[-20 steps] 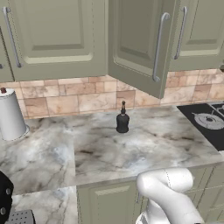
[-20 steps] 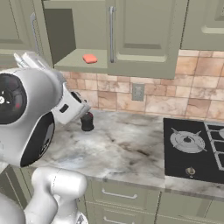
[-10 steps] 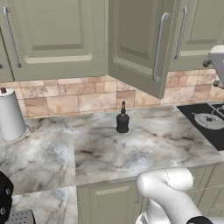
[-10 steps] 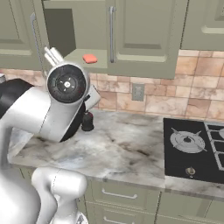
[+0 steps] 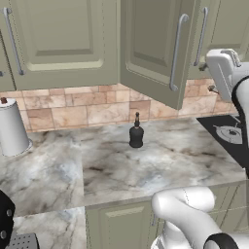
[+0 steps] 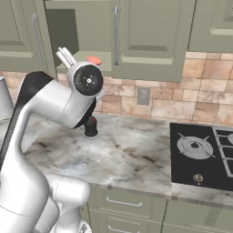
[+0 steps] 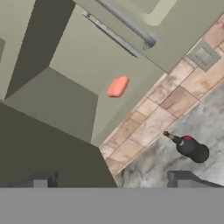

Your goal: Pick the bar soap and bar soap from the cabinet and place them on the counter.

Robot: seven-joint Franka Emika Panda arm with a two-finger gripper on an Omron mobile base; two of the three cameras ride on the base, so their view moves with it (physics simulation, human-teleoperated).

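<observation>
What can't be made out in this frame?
- Second, dark red-brown bar soap: unseen; hand view shows just the salmon-orange bar soap on the grey-green cabinet's shelf.
- Salmon bar, right base view: partly behind the arm.
- Claw: only the tips show above the grey band at the hand view's bottom edge.

The light is even and soft, with no visible lamp and no glare on the counter (image 5: 112, 170), whose marble veins read clearly in both base views. The inside of the open cabinet (image 6: 68, 36) is darker than its doors, and its back wall falls into flat grey shade. A faint dark patch lies under the black bottle (image 5: 136, 133). In the hand view the picture is softer and a little blurred; the salmon-orange bar soap (image 7: 117, 86) has fuzzy edges. Straight lines show no bending at the picture edges.
</observation>
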